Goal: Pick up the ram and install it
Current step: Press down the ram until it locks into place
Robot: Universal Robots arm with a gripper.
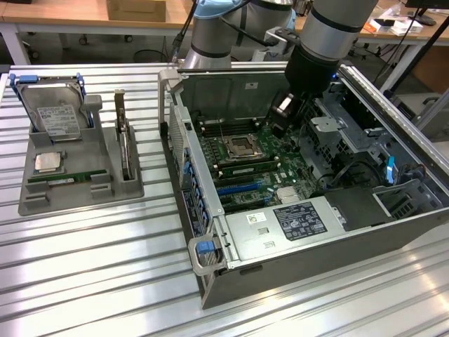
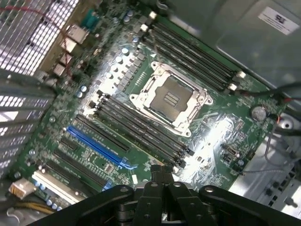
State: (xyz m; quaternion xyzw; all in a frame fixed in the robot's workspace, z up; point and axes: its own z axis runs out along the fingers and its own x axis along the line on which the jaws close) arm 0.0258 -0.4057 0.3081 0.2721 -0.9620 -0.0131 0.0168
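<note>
A slatted metal table is carrying an open computer case, lying on its side with the interior facing up. A Universal Robots arm is reaching down into the case from the far side. A green motherboard is lying on the case floor, with an empty silver processor socket and rows of dark memory slots on either side of it. At the exterior view's left, well apart from the case, a grey parts tray is holding a hard drive, a square processor chip and a spare memory stick lying flat.

The ram, a thin green stick with a white label, is standing in a slot just beside the socket, so the pick-up and placing appear to be done. Whether it is fully latched cannot be told.

The gripper is hanging over the right-hand end of those slots in the exterior view. Its fingers are pressing together and gripping nothing. Whether they are touching the stick cannot be told.
</note>
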